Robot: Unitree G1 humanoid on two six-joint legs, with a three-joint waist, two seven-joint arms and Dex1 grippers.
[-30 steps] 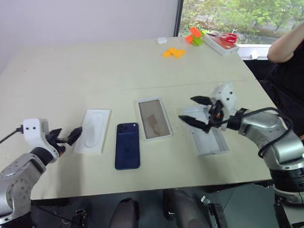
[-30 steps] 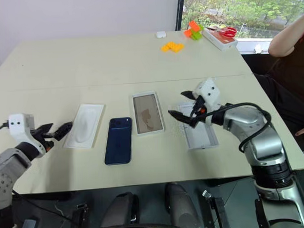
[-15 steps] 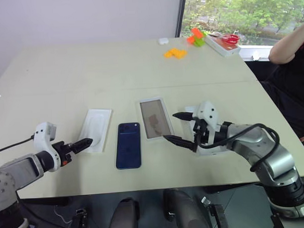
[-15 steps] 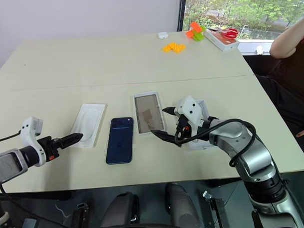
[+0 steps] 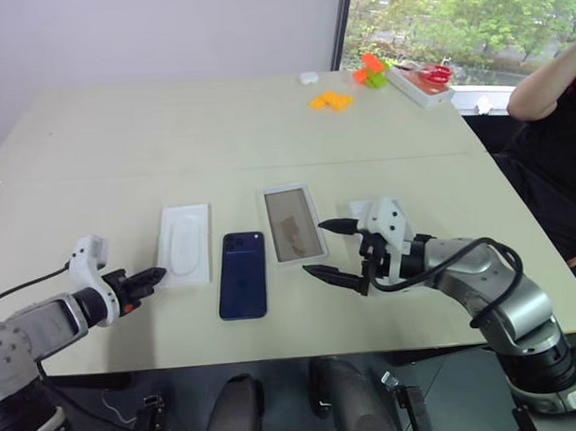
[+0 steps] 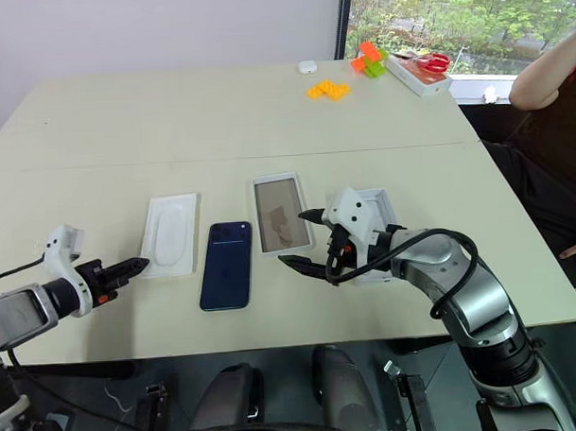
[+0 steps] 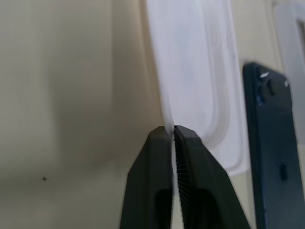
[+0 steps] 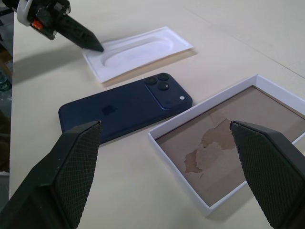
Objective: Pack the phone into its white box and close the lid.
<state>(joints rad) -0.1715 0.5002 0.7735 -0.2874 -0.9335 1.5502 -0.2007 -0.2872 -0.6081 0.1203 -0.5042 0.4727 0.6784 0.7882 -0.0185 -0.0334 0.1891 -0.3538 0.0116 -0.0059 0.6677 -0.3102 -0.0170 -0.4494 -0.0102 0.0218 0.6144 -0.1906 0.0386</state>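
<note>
My right gripper, two black fingers on a white-and-silver wrist, hangs spread wide with nothing between its fingers, hovering just off the near right corner of the white box. My left gripper sits low at about eight o'clock on the table, its fingers pressed together; in the left wrist view the tips meet right at the near edge of the thin white insert with the oval recess, and I cannot tell whether they actually pinch that edge or only touch it.

The big pale beige rectangular table carries everything. Behind my right wrist, at about four o'clock from the table's middle, lies the lid, a shallow white cover mostly hidden by the arm. The white box is a shallow white cardboard tray with a brownish-tan floor, lying open and empty near the centre. Just to its left, at about seven o'clock from it, the phone, a slim dark navy-blue smartphone, lies flat with its glossy back up and its camera cluster at the far end, close beside the box but apart from it. The insert lies just left of the phone.

Far off at about one o'clock sit small orange and green plastic blocks.
</note>
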